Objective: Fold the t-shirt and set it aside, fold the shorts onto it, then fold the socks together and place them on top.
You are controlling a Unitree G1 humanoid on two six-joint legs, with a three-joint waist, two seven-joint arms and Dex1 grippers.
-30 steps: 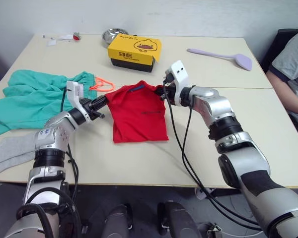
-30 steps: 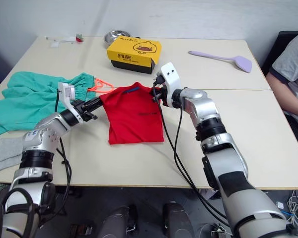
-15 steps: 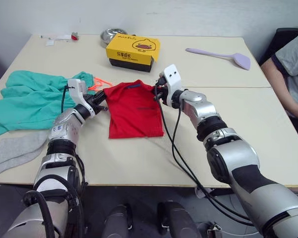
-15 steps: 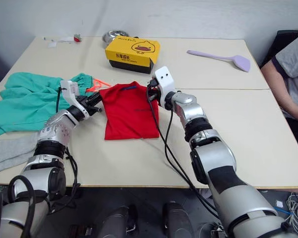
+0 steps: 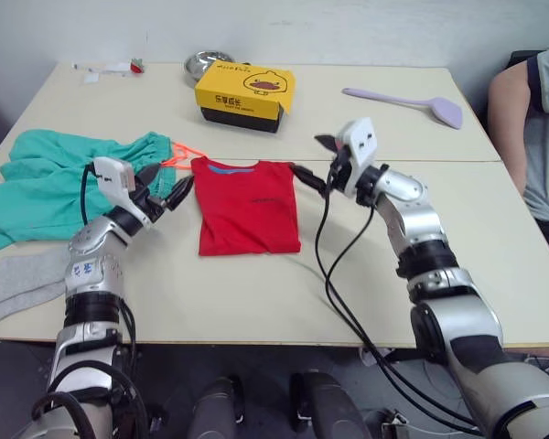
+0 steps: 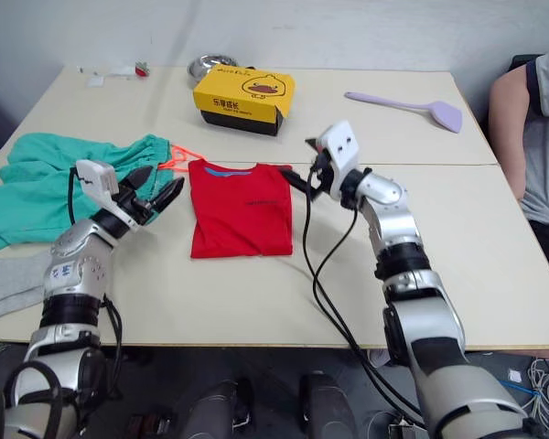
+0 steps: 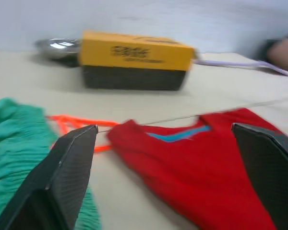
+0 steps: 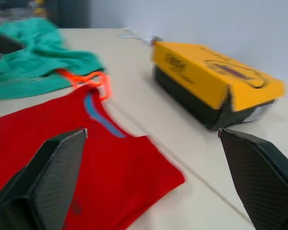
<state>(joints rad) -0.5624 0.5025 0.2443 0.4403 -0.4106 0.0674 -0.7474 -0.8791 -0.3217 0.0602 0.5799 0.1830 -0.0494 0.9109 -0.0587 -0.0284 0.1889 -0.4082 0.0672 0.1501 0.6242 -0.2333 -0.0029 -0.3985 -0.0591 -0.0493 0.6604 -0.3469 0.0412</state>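
The red t-shirt (image 5: 247, 206) lies flat on the table as a folded rectangle, with its blue neckband at the far edge. My left gripper (image 5: 167, 186) stands open just left of the shirt's far left corner, apart from the cloth. Off the shirt's far right corner my right gripper (image 5: 313, 160) is open too, with nothing held. The teal shorts (image 5: 59, 183) lie crumpled at the left, and their orange drawstring (image 5: 187, 155) trails toward the shirt. The grey socks (image 5: 18, 279) lie at the near left edge.
A yellow box (image 5: 245, 91) stands behind the shirt, with a metal bowl (image 5: 206, 64) beyond it. A purple spatula (image 5: 412, 102) lies at the far right. A person's arm (image 5: 522, 128) shows at the right edge of the table.
Both grippers have opened, let go of the t-shirt's far corners and drawn back outward. The shirt now lies flat and squared.
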